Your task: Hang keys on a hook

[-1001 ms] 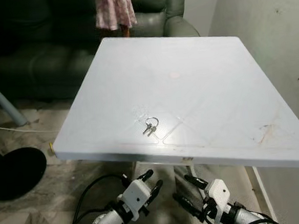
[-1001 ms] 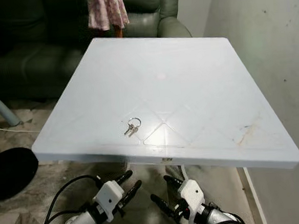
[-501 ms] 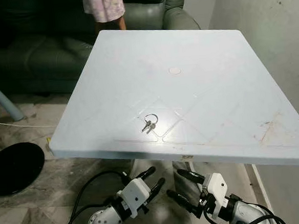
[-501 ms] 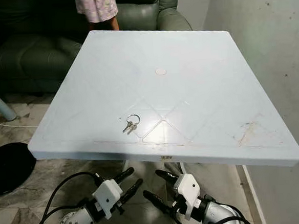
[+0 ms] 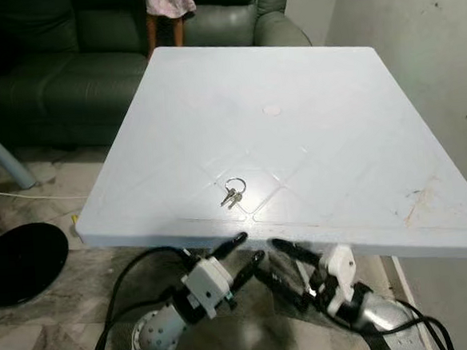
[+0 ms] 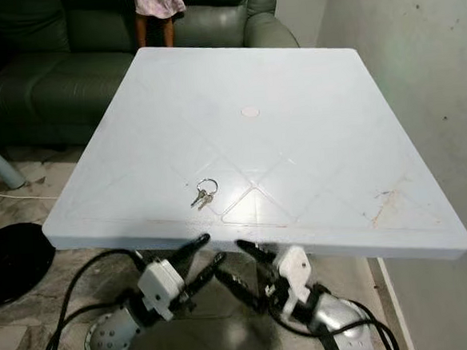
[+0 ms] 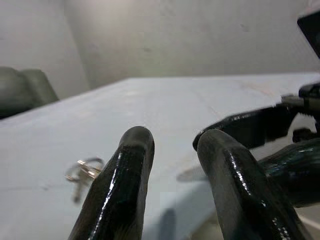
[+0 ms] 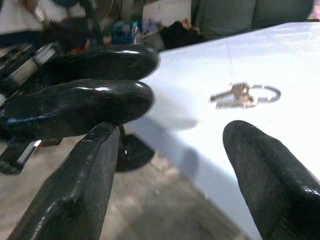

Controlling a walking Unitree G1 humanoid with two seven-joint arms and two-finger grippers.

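Note:
A small bunch of keys on a metal ring lies on the white table, close to its near edge. Both arms are raised in front of that edge, just below the keys. My left gripper is open, its black fingertips level with the table's rim. My right gripper is open too, its fingers pointing left toward the left gripper. In the left wrist view the keys lie beyond the fingers. The right wrist view shows the keys on the tabletop beyond its fingers.
A green sofa stands behind the table, with a person in a pink skirt beside it. A black round base lies on the marble floor at the left. A white wall runs close along the table's right side.
Both grippers have risen from below the table toward its near edge and come closer together. The camera shifted slightly; the keys lie where they were.

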